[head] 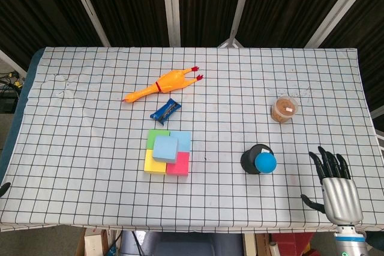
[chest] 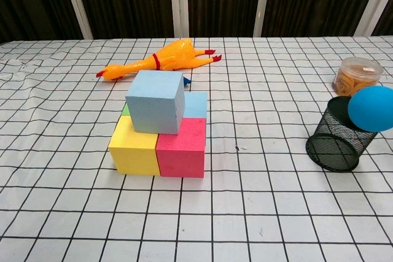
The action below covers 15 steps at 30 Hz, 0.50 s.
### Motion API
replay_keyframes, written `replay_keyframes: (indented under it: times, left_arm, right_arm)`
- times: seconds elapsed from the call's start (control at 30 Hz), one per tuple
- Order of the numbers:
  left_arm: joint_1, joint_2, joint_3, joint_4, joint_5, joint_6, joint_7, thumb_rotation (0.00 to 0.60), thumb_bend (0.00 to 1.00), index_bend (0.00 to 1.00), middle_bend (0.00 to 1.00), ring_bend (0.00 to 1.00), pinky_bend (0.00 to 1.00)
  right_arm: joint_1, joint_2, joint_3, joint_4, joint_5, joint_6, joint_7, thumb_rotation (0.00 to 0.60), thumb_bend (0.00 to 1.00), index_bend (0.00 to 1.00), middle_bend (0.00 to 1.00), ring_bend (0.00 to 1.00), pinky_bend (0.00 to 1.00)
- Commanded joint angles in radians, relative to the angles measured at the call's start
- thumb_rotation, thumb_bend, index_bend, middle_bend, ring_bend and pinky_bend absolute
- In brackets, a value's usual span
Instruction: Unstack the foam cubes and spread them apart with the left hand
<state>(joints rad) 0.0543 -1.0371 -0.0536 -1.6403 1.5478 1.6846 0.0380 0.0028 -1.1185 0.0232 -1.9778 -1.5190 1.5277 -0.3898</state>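
Blue top foam cube: to be gripped by opposite sides, lifted straight.
Right robot hand: spread, holding nothing.
Left robot hand: unseen.

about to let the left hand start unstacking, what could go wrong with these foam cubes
1. The top blue cube sits centred over four base cubes, so lifting or pushing it may drag the yellow cube and pink cube out of place.
2. The rubber chicken and blue wrapper lie just behind the stack, leaving little room to spread cubes that way.
3. The left hand is not in view, so its approach cannot be checked.
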Motion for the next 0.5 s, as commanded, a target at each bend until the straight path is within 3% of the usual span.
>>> replay_keyframes:
  times: [0.03, 0.5]
  left_arm:
    - [0.001, 0.003, 0.002, -0.004, -0.001, -0.001, 0.002, 0.6, 0.21, 0.03, 0.0, 0.0, 0.09]
    - [-0.001, 0.007, 0.008, -0.02, -0.016, -0.025, 0.031, 0.6, 0.15, 0.03, 0.0, 0.0, 0.09]
  right_arm:
    - [-0.001, 0.002, -0.001, -0.001, -0.002, 0.001, 0.002, 0.6, 0.04, 0.11, 0.0, 0.06, 0.0]
    - [0.009, 0.004, -0.001, 0.005, 0.001, -0.02, 0.011, 0.6, 0.04, 0.11, 0.0, 0.06, 0.0]
